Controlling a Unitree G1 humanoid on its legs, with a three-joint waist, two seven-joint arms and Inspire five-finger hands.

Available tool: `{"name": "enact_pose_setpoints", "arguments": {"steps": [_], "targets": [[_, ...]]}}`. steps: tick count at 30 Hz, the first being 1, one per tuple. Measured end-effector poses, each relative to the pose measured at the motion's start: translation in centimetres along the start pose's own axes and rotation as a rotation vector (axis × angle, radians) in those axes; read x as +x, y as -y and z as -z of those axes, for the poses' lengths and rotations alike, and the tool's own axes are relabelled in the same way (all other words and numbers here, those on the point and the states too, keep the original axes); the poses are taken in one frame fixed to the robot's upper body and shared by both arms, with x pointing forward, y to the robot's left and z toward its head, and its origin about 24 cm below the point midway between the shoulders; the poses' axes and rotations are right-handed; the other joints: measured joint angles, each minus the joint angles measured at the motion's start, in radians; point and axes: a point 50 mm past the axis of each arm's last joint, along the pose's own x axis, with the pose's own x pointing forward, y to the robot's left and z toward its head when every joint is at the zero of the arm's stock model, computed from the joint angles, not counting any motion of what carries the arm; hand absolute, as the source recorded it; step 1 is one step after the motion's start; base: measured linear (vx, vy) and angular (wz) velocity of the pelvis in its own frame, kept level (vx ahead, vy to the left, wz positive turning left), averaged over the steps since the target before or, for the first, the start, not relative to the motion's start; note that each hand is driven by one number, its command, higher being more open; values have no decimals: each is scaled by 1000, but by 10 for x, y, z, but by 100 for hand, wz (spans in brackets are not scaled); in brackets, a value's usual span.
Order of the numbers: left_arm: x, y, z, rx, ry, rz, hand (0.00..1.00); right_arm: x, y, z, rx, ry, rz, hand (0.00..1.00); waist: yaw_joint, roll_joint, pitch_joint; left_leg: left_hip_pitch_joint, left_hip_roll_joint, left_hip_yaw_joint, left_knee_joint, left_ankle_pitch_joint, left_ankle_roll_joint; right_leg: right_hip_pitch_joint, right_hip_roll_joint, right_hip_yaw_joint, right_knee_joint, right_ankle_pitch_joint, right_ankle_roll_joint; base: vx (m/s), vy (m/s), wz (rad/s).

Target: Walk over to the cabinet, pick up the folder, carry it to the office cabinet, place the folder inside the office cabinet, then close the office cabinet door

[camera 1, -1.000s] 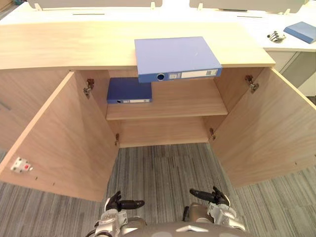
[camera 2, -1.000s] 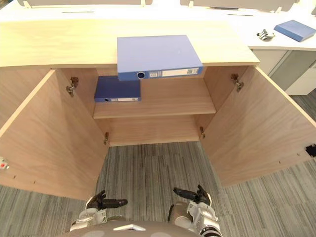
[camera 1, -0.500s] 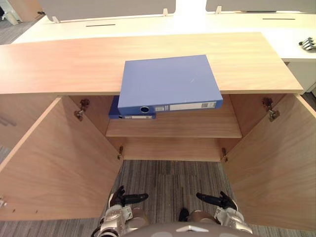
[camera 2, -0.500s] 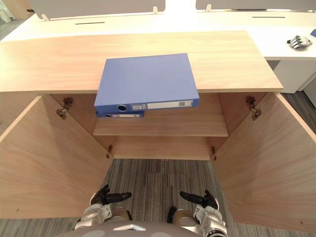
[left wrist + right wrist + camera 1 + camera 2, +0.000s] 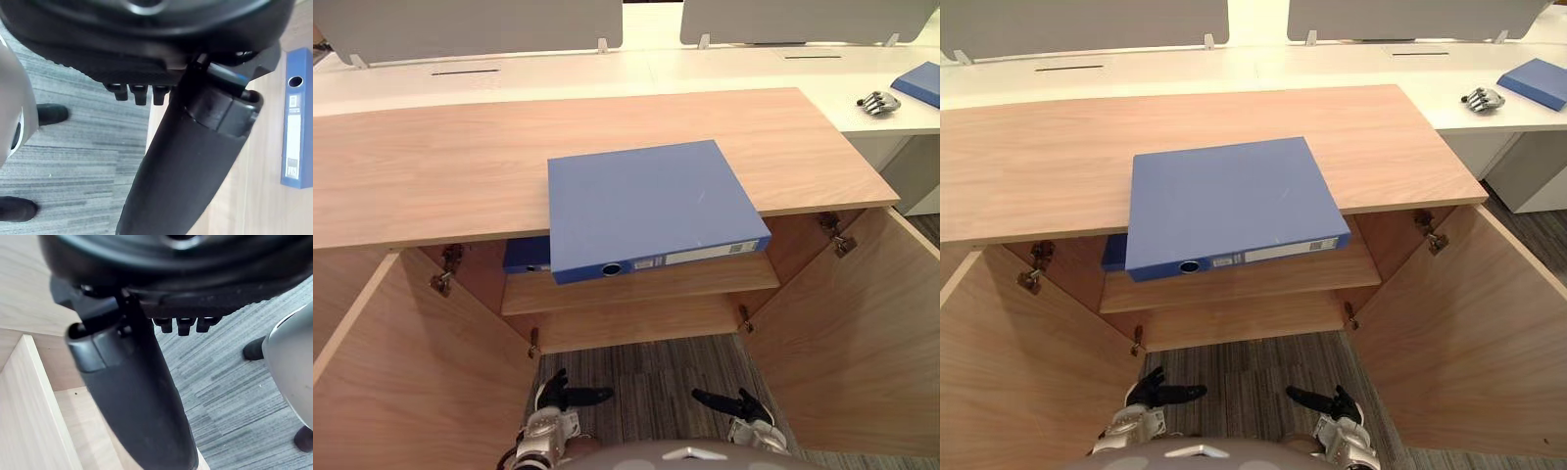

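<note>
Blue folder [image 5: 651, 211] overhangs the cabinet [image 5: 431, 166] top edge; below, my left hand [image 5: 555, 397] and right hand [image 5: 739, 403] hang relaxed, holding nothing.

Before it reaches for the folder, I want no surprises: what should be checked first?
1. The folder lies flat on the cabinet top, spine overhanging the front edge: ok.
2. The left hand is open, holding nothing: ok.
3. The right hand is open, holding nothing: ok.
4. The left door and right door are swung open: ok.
5. The shelf has room beside the darker folder: ok.
6. Folder within reach from here: cannot tell.
</note>
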Motion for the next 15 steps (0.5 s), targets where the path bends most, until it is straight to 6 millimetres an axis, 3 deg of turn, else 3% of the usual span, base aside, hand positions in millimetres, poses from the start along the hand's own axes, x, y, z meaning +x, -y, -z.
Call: {"name": "enact_pose_setpoints", "arguments": {"steps": [6,11,15], "targets": [[-1,3,6,35,-19,14,100,2,17,4,-20,-34,47,100,-3,35,-19,43,-11,-34,-120,61,-1,1,22,-6,-7,7,-11,-34,-43,5],[-4,-3,2,53,29,0,100,3,22,2,-34,-33,58,100,-4,30,-16,48,-20,-82,-162,89,14,0,29,-24,-15,19,-15,-96,-26,12],[-16,-24,-23,17,196,-68,100,2,22,3,-44,-37,62,100,-2,23,-13,48,-33,-106,-190,116,22,-2,22,-37,-22,29,-12,-98,21,12]]}}
